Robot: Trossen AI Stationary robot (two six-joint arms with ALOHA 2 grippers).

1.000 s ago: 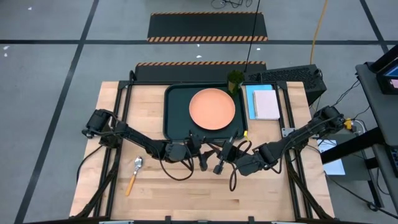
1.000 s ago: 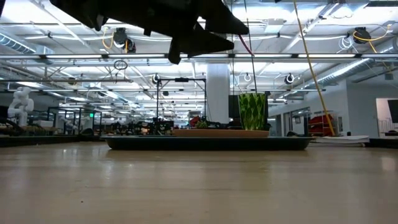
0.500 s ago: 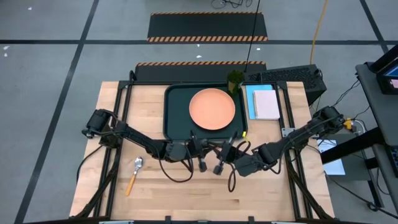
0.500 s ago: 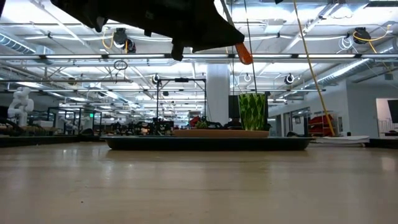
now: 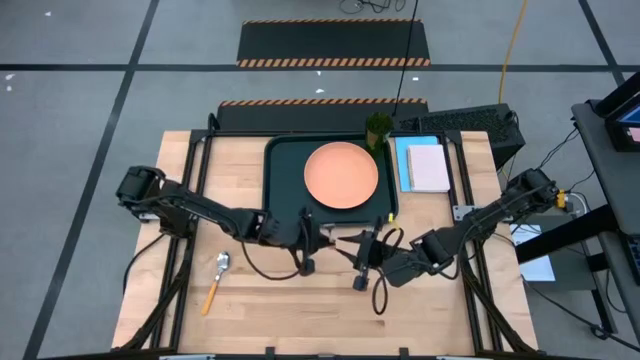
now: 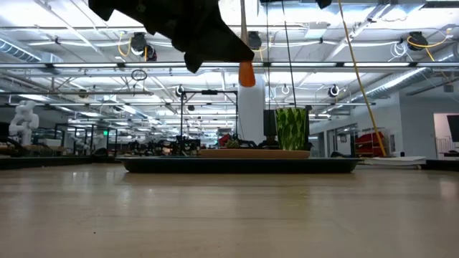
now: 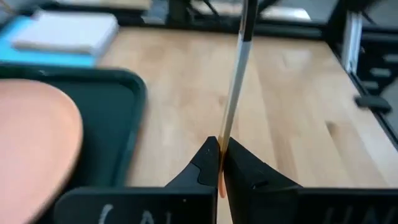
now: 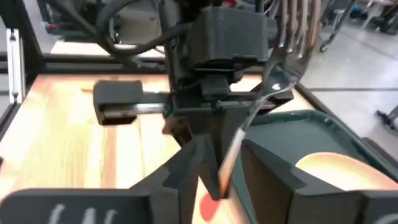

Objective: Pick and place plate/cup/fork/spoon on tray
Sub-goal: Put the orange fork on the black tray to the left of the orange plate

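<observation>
1. Fork (image 8: 273, 81): silver head, orange handle. It is upright in the air with the prongs up, above the worktop (image 5: 280, 310) and just off the near edge of the tray (image 5: 275, 180).
2. Left gripper (image 7: 221, 146): fingers clenched on the lower end of the fork's handle.
3. Right gripper (image 8: 222, 146): faces the left one. Its fingers stand apart on either side of the same handle and do not appear to press it.
4. Handling, judged: the fork is light, stiff and thin, and its smooth handle is likely to swivel in a narrow pinch. Grip it across the flat of the handle near the middle, clear of the prongs.
5. Plate (image 5: 341, 175): lies on the tray.
6. Cup (image 5: 377, 128): at the tray's far right corner.
7. Spoon (image 5: 214, 282): on the worktop, well to the left and apart from the tray.
</observation>
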